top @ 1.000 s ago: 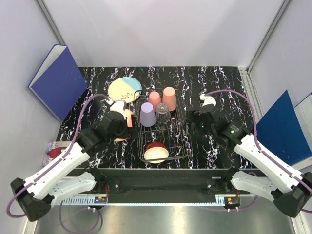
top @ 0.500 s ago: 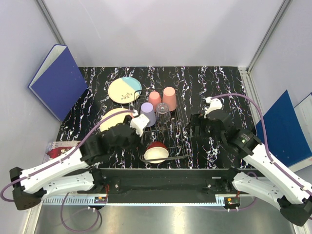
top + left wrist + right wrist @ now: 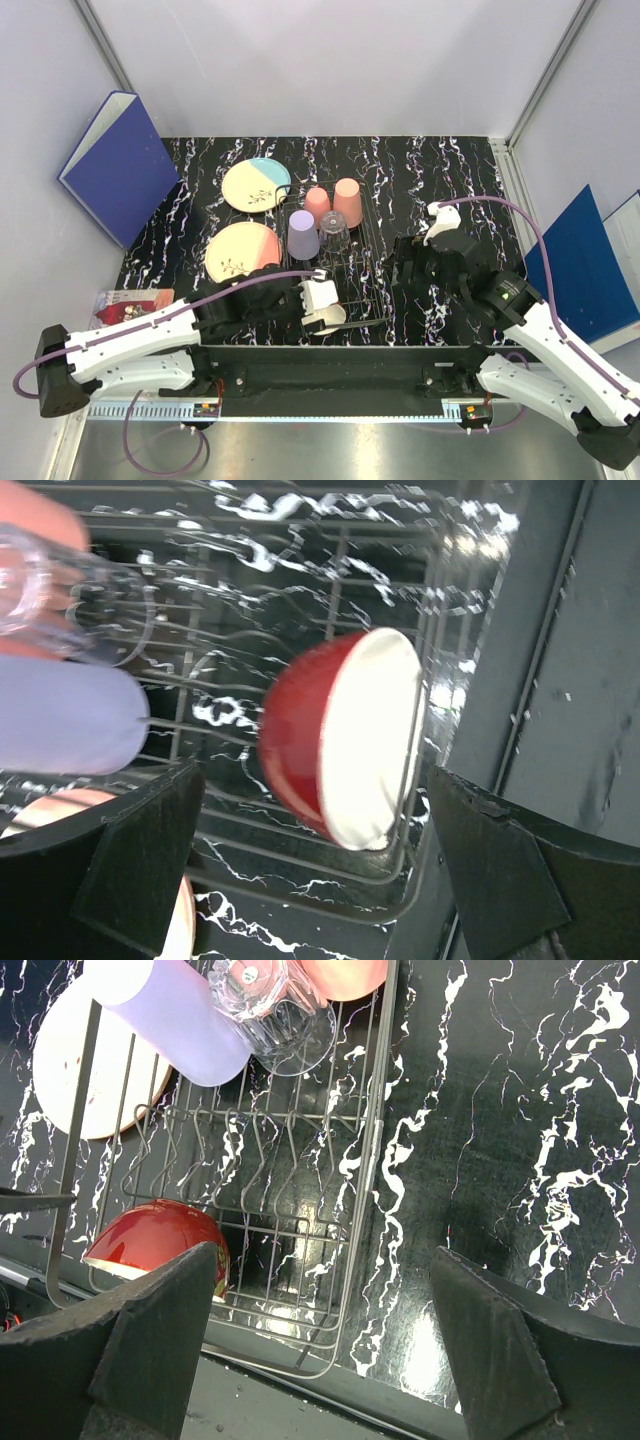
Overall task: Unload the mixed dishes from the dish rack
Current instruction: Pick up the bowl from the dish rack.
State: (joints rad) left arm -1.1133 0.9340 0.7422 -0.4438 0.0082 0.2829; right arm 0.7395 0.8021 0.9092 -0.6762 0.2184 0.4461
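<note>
The red bowl with a cream inside (image 3: 296, 742) stands on its edge at the near end of the rectangular wire dish rack (image 3: 366, 262), its cream face turned toward the desk's near edge. The left gripper (image 3: 324, 307) hangs directly over it with jaws spread wide; in the left wrist view the bowl sits between the two fingers (image 3: 140, 865), touching neither.

At the rack's far end a lavender cup (image 3: 303, 236), a clear glass (image 3: 334, 233) and two salmon-pink cups (image 3: 318, 203) stand upside down, close together. The middle of the rack holds only bare wire prongs.

On the black marbled desk (image 3: 450, 180), left of the rack, lie a salmon-pink plate (image 3: 243, 252) and, farther back, a blue-and-cream plate (image 3: 257, 184).

The right gripper (image 3: 403, 268) hovers just beside the rack's right side, jaws wide, holding nothing. Bare desk runs from there to the right edge.
</note>
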